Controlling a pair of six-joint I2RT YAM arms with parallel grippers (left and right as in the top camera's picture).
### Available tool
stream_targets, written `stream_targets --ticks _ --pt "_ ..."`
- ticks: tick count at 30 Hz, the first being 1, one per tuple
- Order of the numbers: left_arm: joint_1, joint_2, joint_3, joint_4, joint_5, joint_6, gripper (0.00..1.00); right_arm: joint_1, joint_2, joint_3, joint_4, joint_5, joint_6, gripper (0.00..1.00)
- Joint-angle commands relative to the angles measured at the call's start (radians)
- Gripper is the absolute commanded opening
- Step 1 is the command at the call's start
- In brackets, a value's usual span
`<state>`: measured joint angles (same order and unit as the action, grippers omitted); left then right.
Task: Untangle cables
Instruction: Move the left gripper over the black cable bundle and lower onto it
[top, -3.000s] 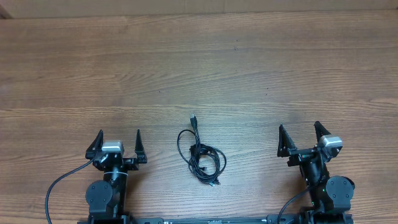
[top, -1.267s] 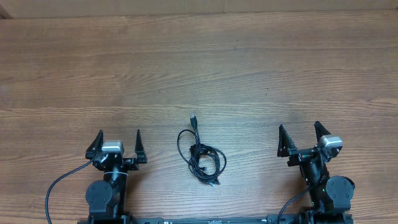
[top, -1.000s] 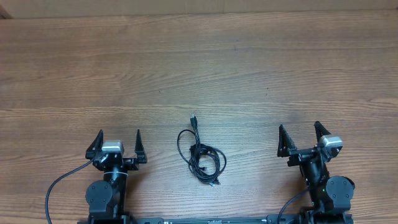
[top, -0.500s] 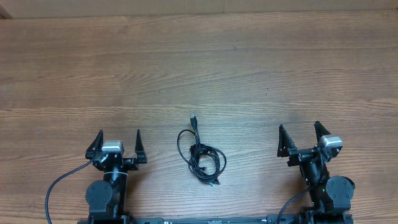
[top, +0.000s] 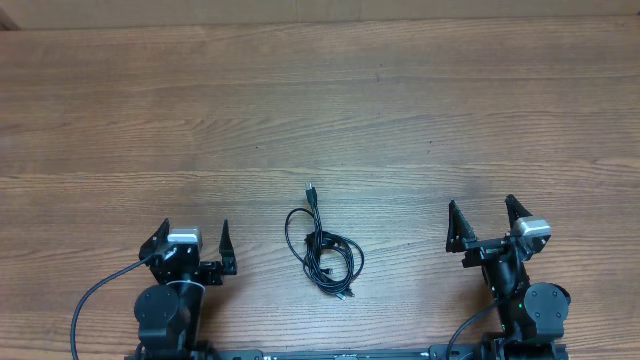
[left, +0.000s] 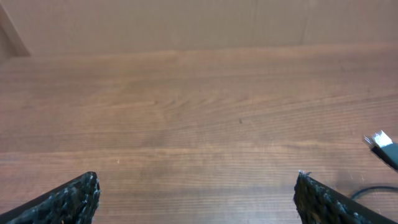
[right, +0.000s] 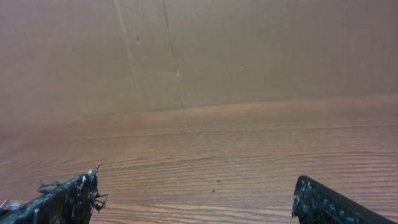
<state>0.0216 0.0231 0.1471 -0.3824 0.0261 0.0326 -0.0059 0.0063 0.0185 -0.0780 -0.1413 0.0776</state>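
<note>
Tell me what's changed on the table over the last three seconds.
Only the left tool moved: it shifted slightly back toward its base, open and empty. Nothing was grasped or released. The cables lie in the same bunch between the arms, and the right tool remains open in place.

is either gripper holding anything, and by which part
Nothing is held: the left gripper and right gripper are open, and the cables lie on the table between them.

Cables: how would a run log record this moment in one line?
cables: bunched, untouched | left gripper: open, empty | right gripper: open, empty
</note>
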Motion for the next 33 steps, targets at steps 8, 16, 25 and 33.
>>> stream_targets --ticks 8,16,25,33 --pt "0.004 0.249 0.265 -0.028 0.091 0.035 1.00 -0.002 -0.003 -0.010 0.005 0.010 -0.002 1.00" --pt "0.004 0.590 0.505 -0.141 0.304 0.124 1.00 -0.002 -0.003 -0.010 0.005 0.010 -0.002 1.00" --pt "-0.029 0.921 0.793 -0.451 0.416 0.276 1.00 -0.002 -0.003 -0.010 0.005 0.010 -0.002 1.00" --pt "-0.243 1.155 0.890 -0.552 0.387 0.401 1.00 -0.002 -0.003 -0.010 0.005 0.009 -0.002 1.00"
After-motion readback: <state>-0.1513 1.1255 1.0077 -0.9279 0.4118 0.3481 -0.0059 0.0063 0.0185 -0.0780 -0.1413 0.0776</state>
